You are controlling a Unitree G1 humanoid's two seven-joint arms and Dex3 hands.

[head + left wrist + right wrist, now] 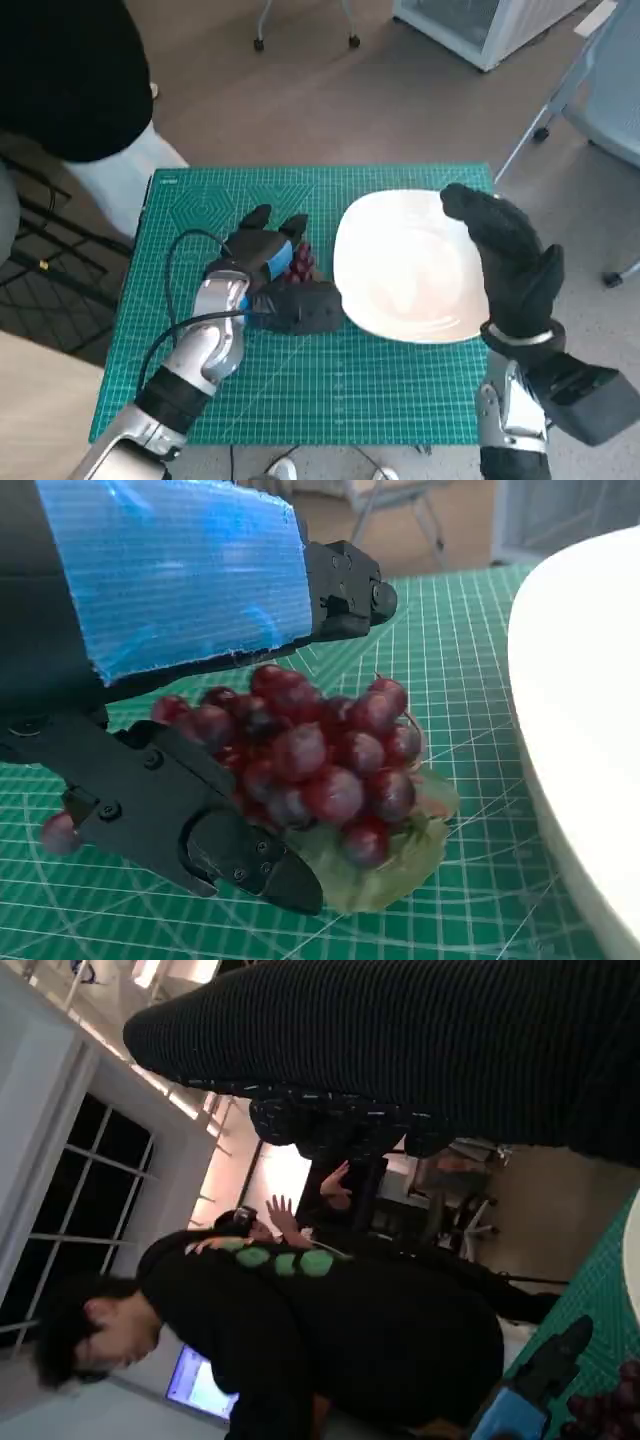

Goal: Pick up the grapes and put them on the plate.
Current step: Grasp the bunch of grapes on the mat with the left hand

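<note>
Left hand (pixel 262 262), blue tape on its back, lies low on the green cutting mat (pixel 300 390) with its black fingers (pixel 240 855) spread open by the red grapes (pixel 320 765). Left wrist view: fingers on both sides of the bunch, not closed on it; grapes sit on a pale green leaf (pixel 385 865) that rests on the mat, so neither gripped nor lifted as far as I can tell. 1 loose grape (pixel 58 832) shows beside the lower finger.

Grapes lie just beside the white plate (pixel 405 265), on its left, a narrow strip of mat between bunch and rim. Plate sits on the right half of the mat, its right side near the mat's right edge.

Right hand (pixel 505 255), black glove, hangs over the plate's right rim, fingers loosely extended, holding nothing; it is well clear of the plate.

Open mat: the whole near strip below hand and plate, plus the far left corner. Black cable (pixel 180 270) loops over the mat left of the left hand.

Person in black (pixel 330 1330) is close by beyond the mat's far left corner. Chair legs with castors (pixel 545 125) stand on the floor off the far right.
</note>
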